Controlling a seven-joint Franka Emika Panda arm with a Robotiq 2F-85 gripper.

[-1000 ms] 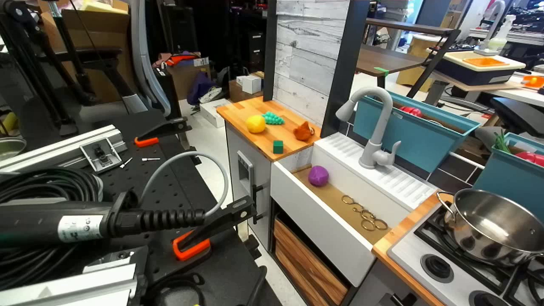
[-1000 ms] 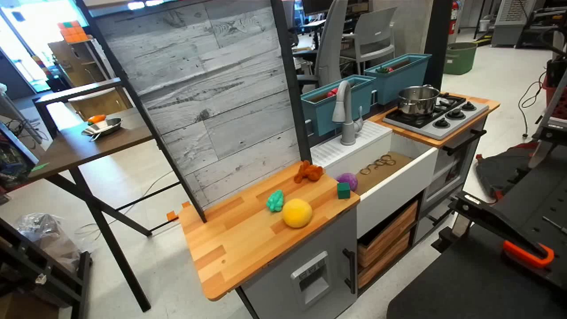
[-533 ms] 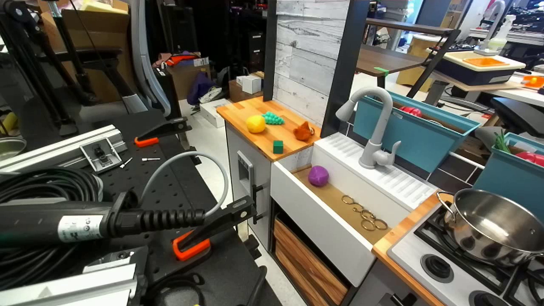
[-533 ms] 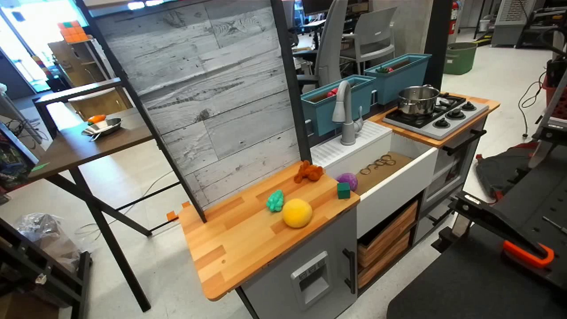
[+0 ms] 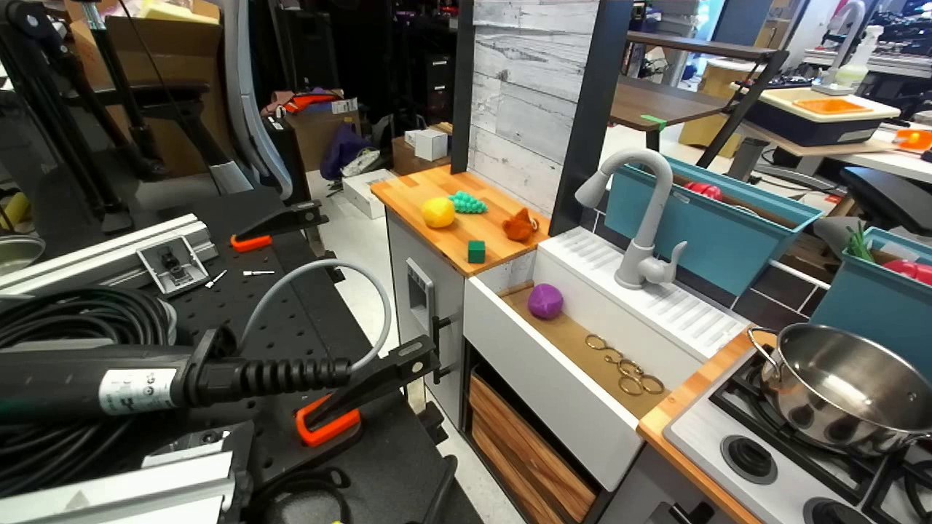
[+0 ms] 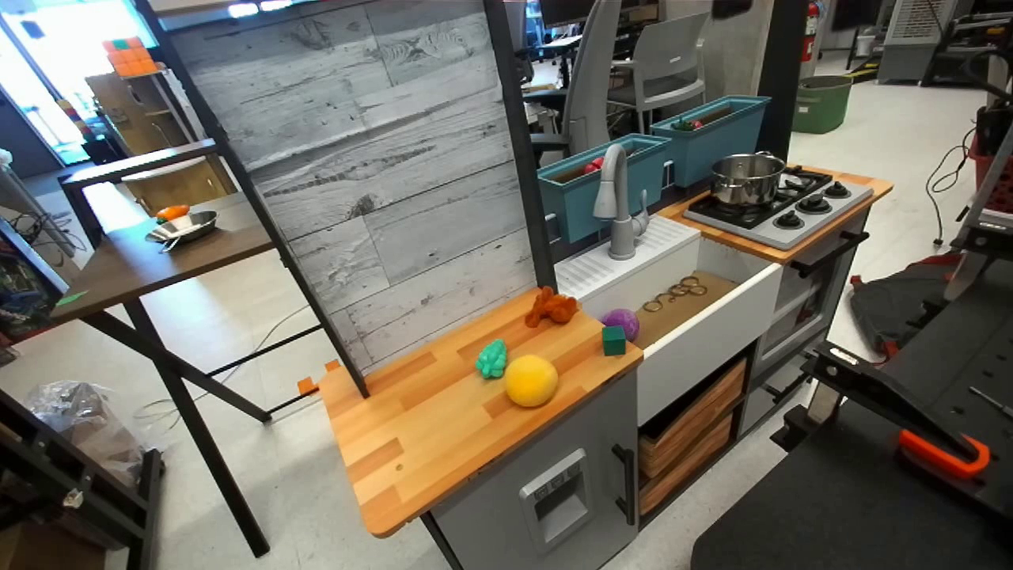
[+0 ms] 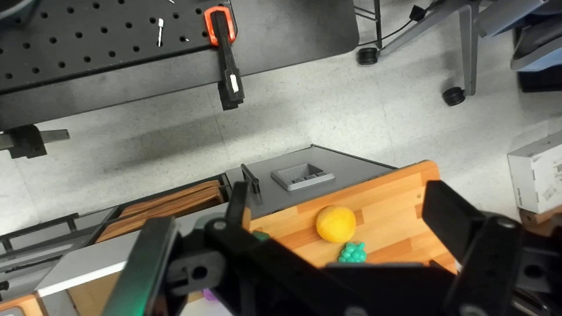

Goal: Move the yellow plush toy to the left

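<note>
- Farthest left, the wooden table [image 6: 415, 431] runs on to its rounded end; if "left" means the side I see in an exterior view, that is likely where the toy should go.
- Next comes the green cluster [image 6: 491, 359], just beside the yellow plush toy [image 6: 531, 381] on its far side; whether they touch I can't tell.
- Then the yellow plush toy itself, on the table close to the near edge. I'd guess it is light and soft: it should give a little when squeezed, grip well rather than slide, and hardly be fragile. Being round, though, it could roll over the edge if nudged. I'd take it from above, across its widest line, closing from left and right along the table's length to miss the green cluster. A pinch near the top would probably slip off.
- Further right sit the orange toy [image 6: 552, 307] on the far side and the green block [image 6: 613, 341] by the right end, both well apart from it.
- The gripper [image 7: 338, 206], seen in the wrist view, is spread wide with nothing held; the gap looks ample for the toy.
</note>
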